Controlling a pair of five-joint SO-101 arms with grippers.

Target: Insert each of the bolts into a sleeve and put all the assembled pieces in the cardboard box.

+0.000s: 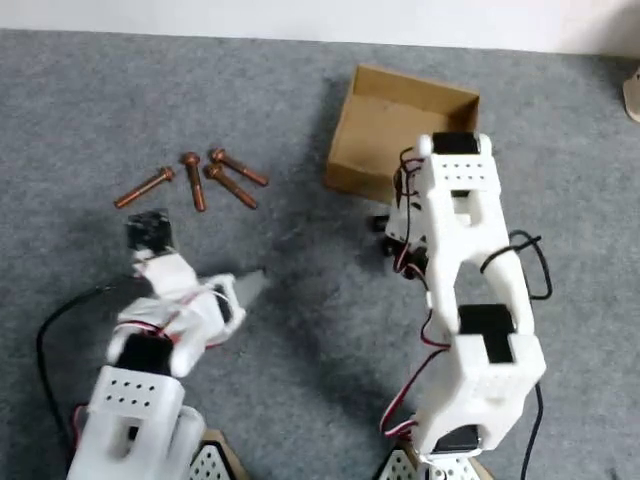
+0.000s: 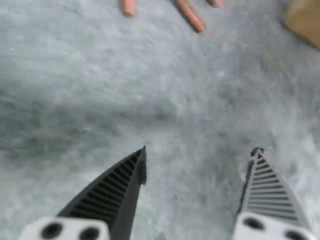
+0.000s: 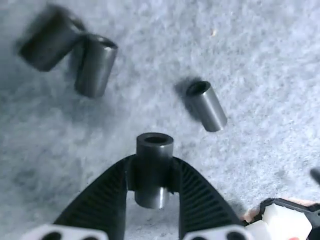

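While the right gripper [image 3: 154, 167] hangs low over the grey mat [image 3: 260, 60], its jaws are clamped on a sleeve [image 3: 155, 145]. Sleeve is upright, open bore facing the camera, lower end poking out below the fingers [image 3: 200, 200].

Loose sleeves on the mat beyond it, all dark, all on their sides:
- one loose sleeve [image 3: 207, 105] near the held piece, apart from it
- another [image 3: 95, 65] farther off
- a third [image 3: 47, 42] just beside that one; touching or not, cannot tell

High view: right arm [image 1: 465, 260] stretches forward, its far end just beside the near wall of the box [image 1: 400, 125]. Box is open-topped and sits askew on the mat.

Four bolts [image 1: 193, 180], copper-coloured, lie in a fan well apart from the box, on the left arm's side. Heads sit close together and shanks spread outward. None is in a sleeve.

Left gripper [image 1: 245, 287] is over bare mat, short of the bolts, pointing toward the gap between bolts and box. Left wrist view: left gripper [image 2: 200, 151] has its jaws wide apart with mat between them and nothing held. Bolt ends [image 2: 190, 15] and a box corner [image 2: 305, 20] show ahead of it.
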